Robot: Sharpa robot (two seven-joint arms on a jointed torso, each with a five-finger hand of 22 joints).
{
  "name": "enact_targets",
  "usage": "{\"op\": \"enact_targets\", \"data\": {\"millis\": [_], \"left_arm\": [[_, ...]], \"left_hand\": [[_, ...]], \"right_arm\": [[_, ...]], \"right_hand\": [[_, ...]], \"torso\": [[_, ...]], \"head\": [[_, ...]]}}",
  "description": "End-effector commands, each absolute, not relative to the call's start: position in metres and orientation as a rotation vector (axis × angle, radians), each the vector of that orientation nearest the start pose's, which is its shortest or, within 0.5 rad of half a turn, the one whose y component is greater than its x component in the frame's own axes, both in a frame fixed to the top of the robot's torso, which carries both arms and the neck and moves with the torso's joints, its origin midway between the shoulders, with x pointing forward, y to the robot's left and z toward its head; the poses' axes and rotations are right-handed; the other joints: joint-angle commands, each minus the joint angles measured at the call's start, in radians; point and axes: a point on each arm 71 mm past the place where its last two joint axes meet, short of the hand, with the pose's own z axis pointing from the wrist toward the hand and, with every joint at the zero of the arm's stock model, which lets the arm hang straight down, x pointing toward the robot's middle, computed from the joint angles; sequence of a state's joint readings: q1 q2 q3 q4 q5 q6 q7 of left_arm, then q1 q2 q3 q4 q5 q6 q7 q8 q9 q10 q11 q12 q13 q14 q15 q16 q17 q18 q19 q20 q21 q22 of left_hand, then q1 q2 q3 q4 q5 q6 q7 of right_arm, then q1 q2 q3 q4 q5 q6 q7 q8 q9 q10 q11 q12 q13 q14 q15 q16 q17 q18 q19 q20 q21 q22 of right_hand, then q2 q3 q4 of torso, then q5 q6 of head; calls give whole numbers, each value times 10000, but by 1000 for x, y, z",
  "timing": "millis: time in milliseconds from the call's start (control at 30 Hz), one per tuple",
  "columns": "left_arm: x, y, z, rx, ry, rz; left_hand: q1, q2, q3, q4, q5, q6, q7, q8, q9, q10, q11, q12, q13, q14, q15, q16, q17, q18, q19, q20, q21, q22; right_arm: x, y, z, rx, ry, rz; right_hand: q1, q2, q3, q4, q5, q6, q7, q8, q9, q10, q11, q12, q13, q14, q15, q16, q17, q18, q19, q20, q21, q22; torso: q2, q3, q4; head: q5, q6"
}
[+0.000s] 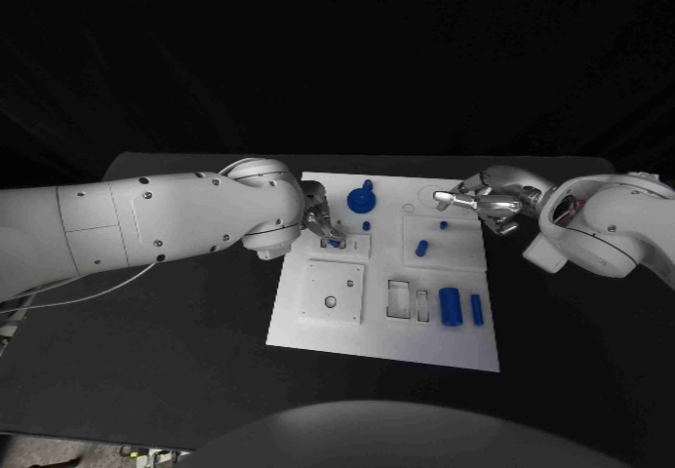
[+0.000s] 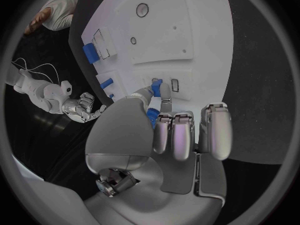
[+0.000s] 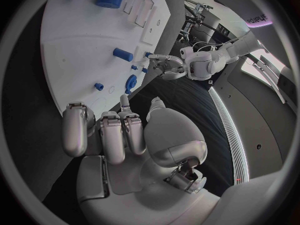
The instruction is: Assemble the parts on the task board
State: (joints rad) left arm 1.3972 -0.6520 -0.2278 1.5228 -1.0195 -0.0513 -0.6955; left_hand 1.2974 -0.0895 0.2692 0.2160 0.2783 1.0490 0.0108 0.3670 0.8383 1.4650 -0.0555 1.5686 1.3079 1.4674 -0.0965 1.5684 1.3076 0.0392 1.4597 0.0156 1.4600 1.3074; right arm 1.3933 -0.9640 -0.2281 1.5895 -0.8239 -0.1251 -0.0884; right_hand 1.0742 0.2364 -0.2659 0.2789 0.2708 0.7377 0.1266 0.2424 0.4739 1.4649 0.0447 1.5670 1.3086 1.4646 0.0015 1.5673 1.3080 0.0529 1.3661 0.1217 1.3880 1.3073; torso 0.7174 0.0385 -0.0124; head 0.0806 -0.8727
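The white task board lies in the middle of the black table. My left hand is over the board's far left part and pinches a small blue part between thumb and a finger, just above a small slot; its other fingers are curled. My right hand hovers at the board's far right edge, fingers curled in with nothing in them. On the board stand a round blue knob, small blue pegs and a short blue piece.
A large blue cylinder and a thinner blue one lie at the board's near right, beside two rectangular recesses. A square plate with holes sits at the near left. Black table surrounds the board.
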Motion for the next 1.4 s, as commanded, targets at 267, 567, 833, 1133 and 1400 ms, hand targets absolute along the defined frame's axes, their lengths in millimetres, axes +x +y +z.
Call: {"op": "enact_targets", "data": {"millis": [267, 567, 833, 1133, 1400], "left_arm": [[486, 142, -192, -1868, 21922, -3063], [487, 142, -192, -1964, 21921, -3185], [486, 139, -192, -1904, 21959, -3272], [486, 137, -193, -1812, 22063, -3245], [486, 135, -194, -1735, 22159, -3202]], "left_hand": [[49, -2, 249, -178, -102, 134, -64, 64, 22, 1058, -66, 22, 2629, 1034, -59, 24, 2632, 15, 22, -28, -9, 1398], [97, -1, 335, -189, 21, 136, -71, 46, 18, 1058, -76, 22, 2629, 1034, -67, 24, 2632, 15, 25, -35, -14, 1401], [98, 0, 344, -186, 37, 139, -70, 46, 18, 1058, -76, 22, 2629, 1034, -68, 24, 2632, 16, 23, -36, -18, 1398], [95, 4, 353, -181, 50, 147, -69, 48, 19, 1058, -76, 22, 2629, 1034, -68, 24, 2632, 16, 24, -37, -18, 1400], [92, 7, 361, -175, 59, 154, -68, 49, 20, 1058, -76, 22, 2629, 1034, -69, 24, 2632, 17, 21, -38, -23, 1395]], "right_arm": [[475, -243, -177, 3082, 20091, 8646], [475, -244, -177, 3108, 20090, 8621], [474, -244, -178, 3121, 20091, 8614], [474, -245, -178, 3139, 20085, 8610], [474, -245, -180, 3153, 20107, 8624]], "right_hand": [[86, -14, -41, 13, 27, 13, 29, -47, 15, 1059, 89, 38, 2622, 1062, 86, 35, 2628, 65, -85, 16, -62, 1840], [89, -6, -42, 19, 26, 8, 32, -53, 14, 1059, 91, 38, 2622, 1062, 87, 35, 2628, 68, -99, 18, -76, 1835], [91, -3, -42, 21, 27, 5, 33, -55, 13, 1059, 92, 38, 2622, 1062, 88, 35, 2628, 68, -99, 18, -76, 1835], [96, 2, -42, 23, 28, 2, 36, -60, 13, 1059, 93, 38, 2622, 1062, 89, 35, 2628, 71, -109, 19, -86, 1832], [98, 4, -42, 23, 28, 1, 37, -61, 13, 1059, 94, 38, 2622, 1062, 89, 35, 2628, 71, -108, 19, -86, 1832]], "torso": [[5, 3, -7], [2, 8, -4], [8, 6, -6], [5, 6, -11], [5, 8, -6]], "head": [[32, 1], [22, 1], [26, 1], [19, 1], [34, 1]]}}
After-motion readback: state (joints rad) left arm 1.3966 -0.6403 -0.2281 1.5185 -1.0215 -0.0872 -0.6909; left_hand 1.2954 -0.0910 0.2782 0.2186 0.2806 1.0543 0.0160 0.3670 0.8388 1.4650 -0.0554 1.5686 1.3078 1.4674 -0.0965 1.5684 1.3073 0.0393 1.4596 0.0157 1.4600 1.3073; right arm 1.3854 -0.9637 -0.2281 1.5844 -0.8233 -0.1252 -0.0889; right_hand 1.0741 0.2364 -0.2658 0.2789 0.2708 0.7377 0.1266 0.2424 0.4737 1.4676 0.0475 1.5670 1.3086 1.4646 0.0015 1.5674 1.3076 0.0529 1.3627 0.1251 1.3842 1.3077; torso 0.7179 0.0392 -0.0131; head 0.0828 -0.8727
